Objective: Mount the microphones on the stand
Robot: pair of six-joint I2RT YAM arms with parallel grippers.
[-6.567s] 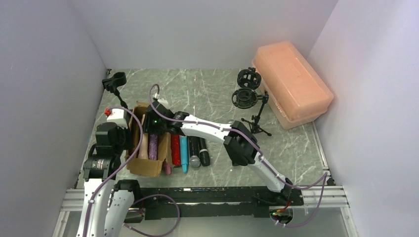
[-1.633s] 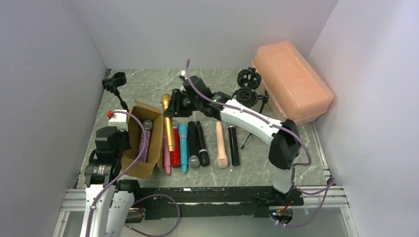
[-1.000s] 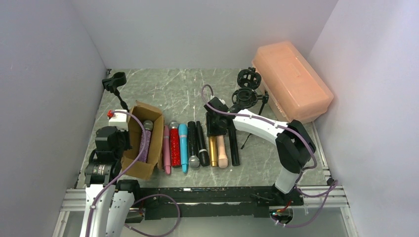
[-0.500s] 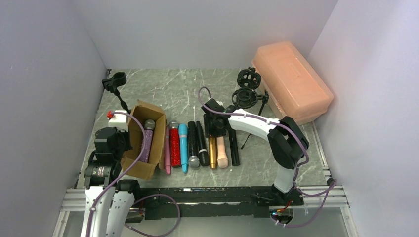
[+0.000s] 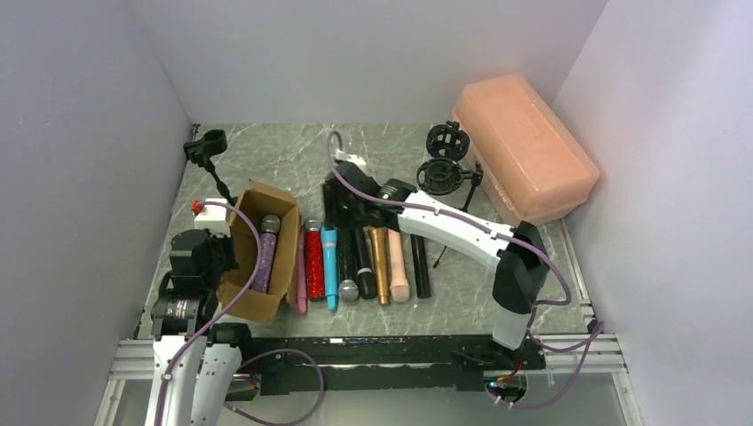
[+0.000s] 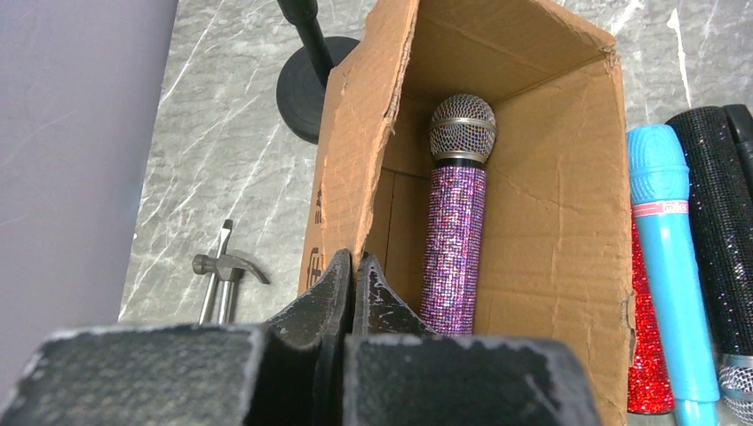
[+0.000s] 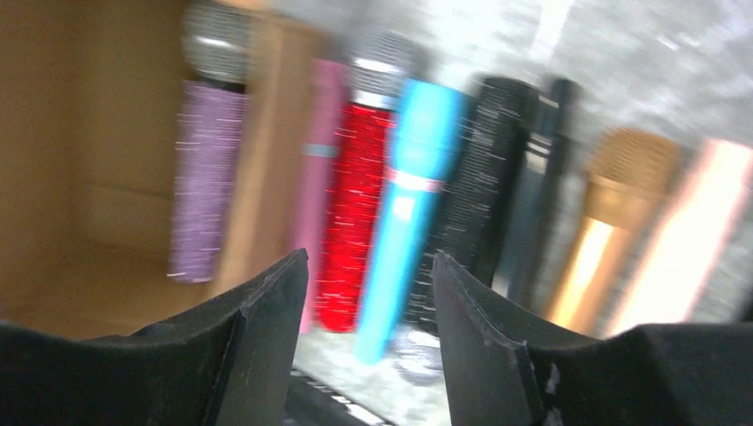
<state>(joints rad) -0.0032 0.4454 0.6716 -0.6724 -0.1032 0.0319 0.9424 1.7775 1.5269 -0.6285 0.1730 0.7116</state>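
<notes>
Several microphones lie side by side on the table: pink point(image 5: 300, 282), red glitter point(image 5: 314, 262), blue point(image 5: 330, 266), two black ones point(image 5: 349, 262), gold point(image 5: 380, 266), peach point(image 5: 397, 266) and another black one point(image 5: 419, 264). A purple glitter microphone point(image 6: 455, 231) lies in the cardboard box point(image 6: 550, 222). My left gripper point(image 6: 353, 263) is shut on the box's left wall. My right gripper point(image 5: 342, 202) hangs open and empty above the far ends of the row, over the red and blue ones point(image 7: 404, 204). Two shock-mount stands point(image 5: 441, 175) rise at back right, a clip stand point(image 5: 206, 149) at back left.
A large orange plastic case point(image 5: 524, 151) fills the back right corner. A small hammer point(image 6: 222, 266) lies on the table left of the box, near the clip stand's round base point(image 6: 306, 84). Grey walls close in three sides.
My right gripper laid the gold microphone down beside the peach one, let go, opened and moved left over the row. The left gripper kept its hold on the box.
</notes>
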